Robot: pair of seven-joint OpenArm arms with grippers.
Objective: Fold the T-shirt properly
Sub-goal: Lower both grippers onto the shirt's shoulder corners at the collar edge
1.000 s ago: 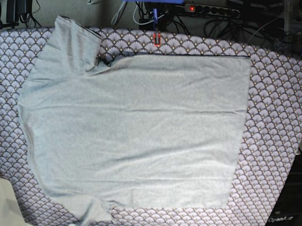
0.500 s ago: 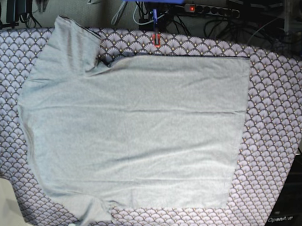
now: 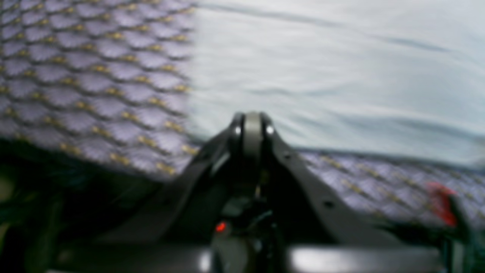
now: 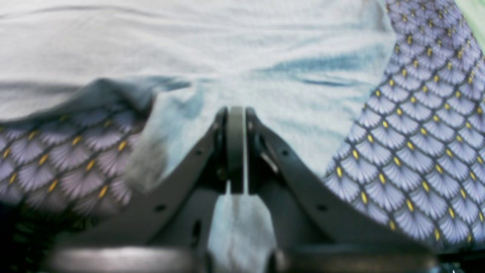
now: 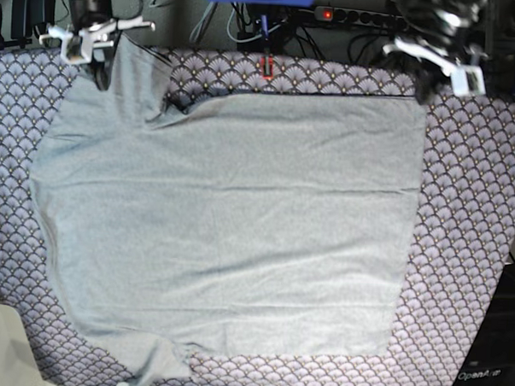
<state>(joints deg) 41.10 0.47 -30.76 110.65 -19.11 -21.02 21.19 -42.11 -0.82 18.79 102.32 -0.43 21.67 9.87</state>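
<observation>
The T-shirt [image 5: 231,217] lies spread flat across the middle of the base view, covering most of the bench [image 5: 468,253] with its purple scallop-patterned cloth; one sleeve points to the upper left of the frame and another small flap trails off at the lower left.

The base view alone shows both arms at once — the right gripper [image 5: 91,45] in the upper left, over the sleeve tip, and the left gripper [image 5: 434,68] in the upper right, over the shirt's straight top corner. From there, though, the jaws are too small to read.

The wrist views fill that in. In the right wrist view the right gripper [image 4: 235,113] has its jaws pressed together, poised over the rumpled sleeve cloth of the T-shirt [image 4: 235,57], with patterned bench cloth [image 4: 424,132] on both sides.

The left wrist view is blurred, yet the left gripper [image 3: 252,121] also shows its jaws pressed together — over the shirt's edge [image 3: 341,76], with the bench cloth [image 3: 75,76] at upper left.
</observation>
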